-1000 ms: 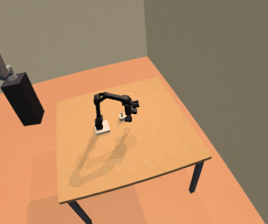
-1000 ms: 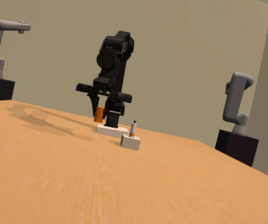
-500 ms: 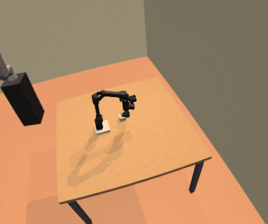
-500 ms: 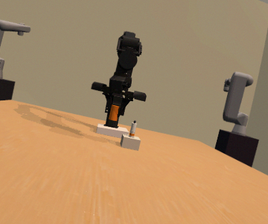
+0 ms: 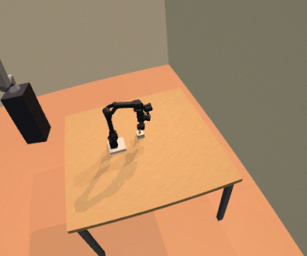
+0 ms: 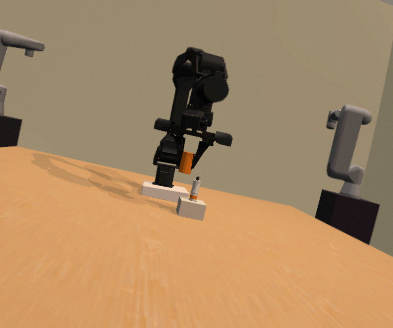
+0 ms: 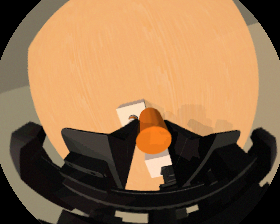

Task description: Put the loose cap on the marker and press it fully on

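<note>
I have my claw (image 6: pixel 188 161) clamped on the orange cap (image 6: pixel 186 160), holding it in the air above the bench (image 6: pixel 128 270), higher than the marker's tip and a little toward 10 o'clock of it in the exterior view. The marker (image 6: pixel 195 188) stands upright in the white holder block (image 6: pixel 191 208), which sits just beside my own white base plate (image 6: pixel 164 190). In the wrist view the cap (image 7: pixel 152 132) fills the gap between my fingers, and the holder block (image 7: pixel 134 112) peeks out at about 11 o'clock of it, so I judge I am near the axis but not yet on it. The main risk is descending off-centre: the cap's rim would land on the marker's shoulder or tip, tilt the marker in its socket, or skid the small block across the bench. A second risk is tilt; the cap looks slightly angled in my grip, and if its bore is not parallel to the marker it may jam partway and never click. Pressing hard could also make the cap slide up between my fingers instead of seating. Finally, if I pull away before it is fully seated, or without releasing cleanly, I could lift the cap off again.
</note>
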